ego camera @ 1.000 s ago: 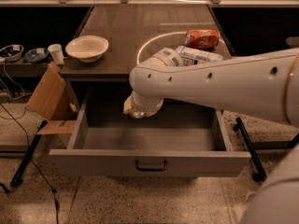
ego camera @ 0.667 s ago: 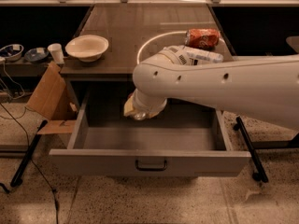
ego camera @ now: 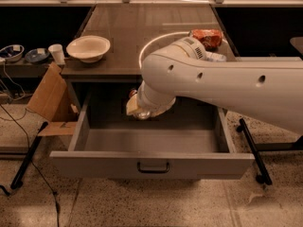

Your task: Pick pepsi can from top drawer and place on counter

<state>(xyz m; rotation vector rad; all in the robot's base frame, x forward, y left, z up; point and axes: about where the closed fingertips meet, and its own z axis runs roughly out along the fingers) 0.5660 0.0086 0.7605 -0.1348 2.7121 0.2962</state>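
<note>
The top drawer (ego camera: 151, 163) stands pulled open below the counter (ego camera: 142, 22), and the grey floor that shows is bare. My big white arm (ego camera: 222, 86) reaches in from the right and bends down into the drawer. My gripper (ego camera: 137, 109) is low at the back of the drawer, left of centre, mostly hidden under the arm's wrist. The pepsi can is hidden or out of view. A thin white curved line (ego camera: 154, 40) marks the counter.
A cream bowl (ego camera: 88, 48) sits at the counter's front left. A red can (ego camera: 207, 38) lies at its right, behind my arm. A white cup (ego camera: 57, 54) and small dishes (ego camera: 23, 54) sit on a low shelf at left. A cardboard box (ego camera: 47, 96) leans beside the drawer.
The arm's elbow has shifted slightly to the right. The gripper stays at the back of the drawer.
</note>
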